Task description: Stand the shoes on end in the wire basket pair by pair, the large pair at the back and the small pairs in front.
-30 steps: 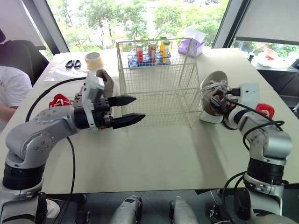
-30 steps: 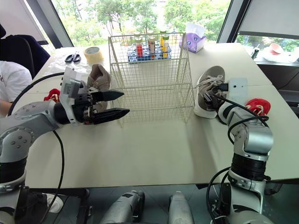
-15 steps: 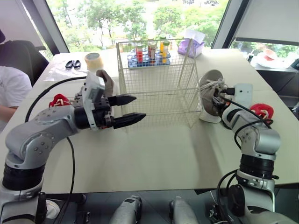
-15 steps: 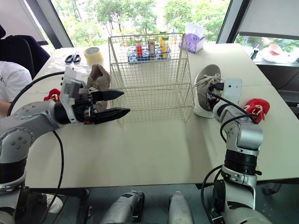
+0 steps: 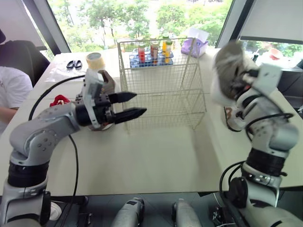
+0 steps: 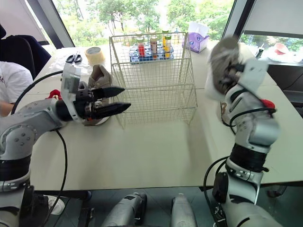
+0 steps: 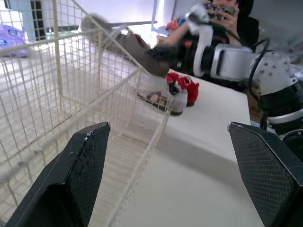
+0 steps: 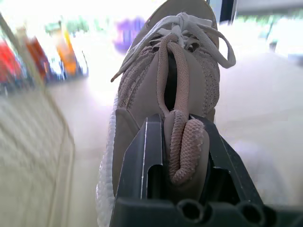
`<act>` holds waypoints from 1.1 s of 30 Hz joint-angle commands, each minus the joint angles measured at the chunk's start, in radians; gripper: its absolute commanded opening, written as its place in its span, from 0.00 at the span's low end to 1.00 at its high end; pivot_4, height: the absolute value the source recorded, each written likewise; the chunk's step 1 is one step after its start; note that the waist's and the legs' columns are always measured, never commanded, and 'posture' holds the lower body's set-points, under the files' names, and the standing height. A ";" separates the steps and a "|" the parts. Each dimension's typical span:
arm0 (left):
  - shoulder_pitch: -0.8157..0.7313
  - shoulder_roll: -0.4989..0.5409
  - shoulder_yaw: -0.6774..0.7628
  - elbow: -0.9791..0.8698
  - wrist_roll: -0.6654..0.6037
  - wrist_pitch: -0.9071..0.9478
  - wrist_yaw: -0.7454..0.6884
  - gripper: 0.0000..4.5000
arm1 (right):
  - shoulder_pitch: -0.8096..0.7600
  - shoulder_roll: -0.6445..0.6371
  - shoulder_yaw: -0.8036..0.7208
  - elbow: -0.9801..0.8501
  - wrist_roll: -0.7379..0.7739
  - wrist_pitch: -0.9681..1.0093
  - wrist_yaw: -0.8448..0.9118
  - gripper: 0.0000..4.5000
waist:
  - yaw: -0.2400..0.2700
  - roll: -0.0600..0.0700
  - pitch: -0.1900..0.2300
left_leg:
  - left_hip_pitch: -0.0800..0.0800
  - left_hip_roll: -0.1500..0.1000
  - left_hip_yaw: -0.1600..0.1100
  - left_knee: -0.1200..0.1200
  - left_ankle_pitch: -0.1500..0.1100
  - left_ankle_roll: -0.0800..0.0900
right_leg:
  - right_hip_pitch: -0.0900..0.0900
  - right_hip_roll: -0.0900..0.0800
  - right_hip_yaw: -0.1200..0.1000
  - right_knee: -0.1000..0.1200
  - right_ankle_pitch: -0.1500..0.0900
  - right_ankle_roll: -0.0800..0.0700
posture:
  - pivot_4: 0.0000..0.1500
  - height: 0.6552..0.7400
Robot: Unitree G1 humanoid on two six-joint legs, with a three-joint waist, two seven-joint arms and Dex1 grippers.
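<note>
My right gripper is shut on the heel collar of a large grey-brown sneaker with a white sole. It holds the sneaker in the air to the right of the wire basket, near the height of its rim. The basket stands empty in the middle of the table. At the basket's front left corner my left gripper hangs open and holds nothing. Behind it the matching sneaker sits on the table beside the basket's left wall. One small red shoe lies at the left and another at the right.
A rack of bottles stands behind the basket, with a purple tissue pack, a tape roll and scissors nearby. Another small shoe lies under my right arm. A person sits at the table's left edge.
My right gripper has shut on the large sneaker and lifted it off the table, up beside the basket. My left arm has barely moved and its gripper has stayed open.
</note>
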 commanded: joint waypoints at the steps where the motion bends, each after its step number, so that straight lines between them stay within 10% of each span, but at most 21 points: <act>1: -0.062 -0.014 0.055 0.036 -0.023 -0.010 0.014 0.92 | -0.065 -0.067 -0.002 -0.114 0.065 -0.067 0.067 0.07 | 0.000 0.000 0.000 | 0.000 0.000 0.000 0.000 0.000 0.000 | 0.000 0.000 0.000 -0.001 0.000 0.000 | 1.00 1.00; 13: -0.254 0.059 0.107 0.323 -0.032 0.081 -0.107 0.92 | 0.051 -0.583 0.229 -0.196 0.105 -0.525 0.832 0.07 | -0.004 -0.002 0.000 | 0.000 0.005 0.003 0.002 -0.004 0.006 | 0.002 0.004 0.000 -0.003 0.000 0.000 | 1.00 1.00; 22: -0.308 0.111 0.099 0.438 0.045 0.051 -0.203 0.92 | 0.118 -0.594 0.321 -0.085 -0.072 -1.037 0.953 0.07 | -0.001 -0.002 0.001 | 0.000 0.005 0.003 0.002 -0.003 0.004 | 0.001 0.004 0.000 -0.002 0.000 0.000 | 1.00 1.00; 33: -0.322 0.118 0.091 0.478 0.137 0.025 -0.251 0.92 | 0.064 -0.578 0.362 -0.069 -0.054 -1.156 0.978 0.07 | -0.001 -0.002 0.001 | 0.000 0.006 0.003 0.001 -0.001 0.000 | 0.001 0.005 0.001 -0.003 0.000 0.000 | 1.00 1.00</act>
